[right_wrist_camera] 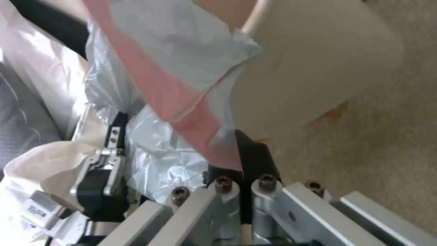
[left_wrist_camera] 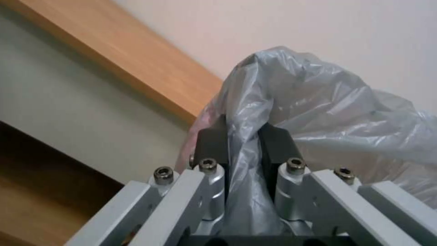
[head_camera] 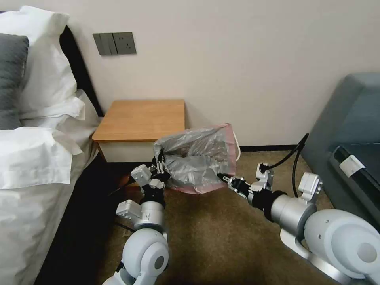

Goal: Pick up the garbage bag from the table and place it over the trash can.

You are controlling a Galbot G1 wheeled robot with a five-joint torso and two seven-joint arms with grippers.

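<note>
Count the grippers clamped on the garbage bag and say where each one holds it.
2. The left gripper pinches the garbage bag at its edge nearest the table; the right gripper pinches the pink edge on the opposite side.

Left gripper (left_wrist_camera: 243, 143) pinching garbage bag (left_wrist_camera: 319, 102), seemingly beside table (left_wrist_camera: 136, 65)

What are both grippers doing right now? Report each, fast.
Left gripper: closed, jaws pinching the garbage bag.
Right gripper: closed, jaws clamped on the bag's pink edge beside the trash can.
</note>
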